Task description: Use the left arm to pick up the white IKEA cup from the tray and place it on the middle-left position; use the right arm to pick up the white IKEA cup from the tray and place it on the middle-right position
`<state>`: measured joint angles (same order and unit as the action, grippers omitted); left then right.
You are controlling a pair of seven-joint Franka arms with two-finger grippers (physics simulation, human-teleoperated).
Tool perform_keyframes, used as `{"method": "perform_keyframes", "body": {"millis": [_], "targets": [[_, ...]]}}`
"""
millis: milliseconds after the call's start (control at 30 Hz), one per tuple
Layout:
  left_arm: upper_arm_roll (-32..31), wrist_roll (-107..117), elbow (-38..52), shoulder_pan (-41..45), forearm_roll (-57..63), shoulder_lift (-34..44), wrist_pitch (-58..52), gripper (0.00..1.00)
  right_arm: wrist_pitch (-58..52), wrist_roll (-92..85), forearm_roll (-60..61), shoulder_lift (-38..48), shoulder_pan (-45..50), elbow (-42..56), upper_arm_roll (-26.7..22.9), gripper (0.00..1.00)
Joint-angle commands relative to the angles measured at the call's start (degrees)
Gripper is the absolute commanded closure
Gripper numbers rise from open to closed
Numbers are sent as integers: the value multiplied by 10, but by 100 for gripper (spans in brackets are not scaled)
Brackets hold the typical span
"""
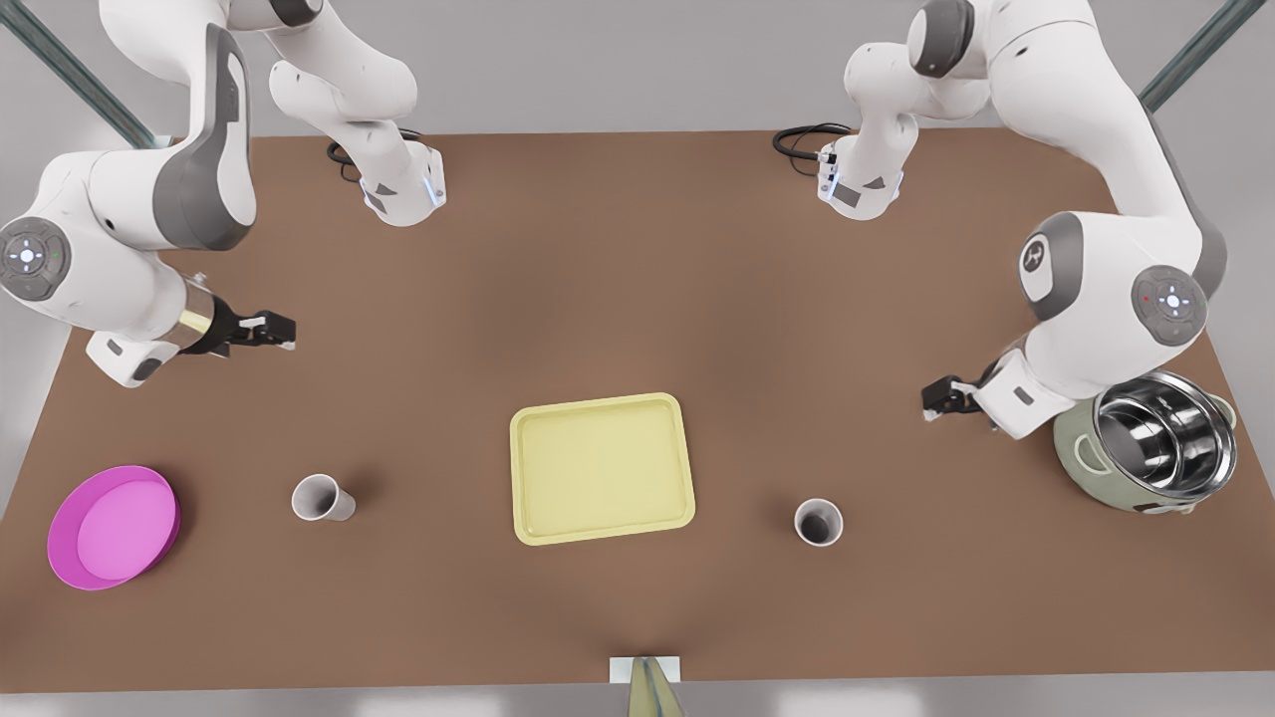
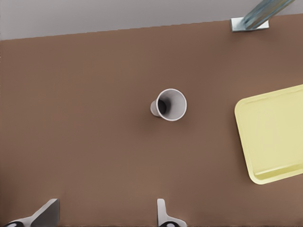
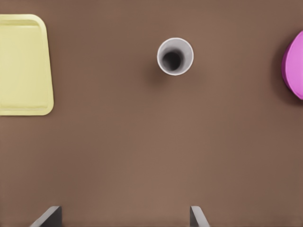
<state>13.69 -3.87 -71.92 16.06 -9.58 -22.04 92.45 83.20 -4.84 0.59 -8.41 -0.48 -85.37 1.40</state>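
Since one white cup (image 1: 818, 521) stands on the bench (image 1: 637, 279) near the left gripper (image 1: 941, 398) and the other cup (image 1: 322, 497) near the right gripper (image 1: 269, 329), both sets of jaws released and the tray (image 1: 602, 468) between them bare, any low arm sweep could topple either.

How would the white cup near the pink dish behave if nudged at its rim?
The cup stands upright and narrows toward its base, so it would probably tip. Once down, its round tapered wall would likely roll in a curve. Empty inside, so probably light.
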Motion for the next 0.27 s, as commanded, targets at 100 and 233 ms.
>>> {"method": "perform_keyframes", "body": {"millis": [100,233], "targets": [[15,28,-2,0,1,2,-96,0,-2,-5,1,0,0,0,-1,0],[22,49,-2,1,1,2,-114,0,-2,-5,1,-1,0,0,-1,0]]}}
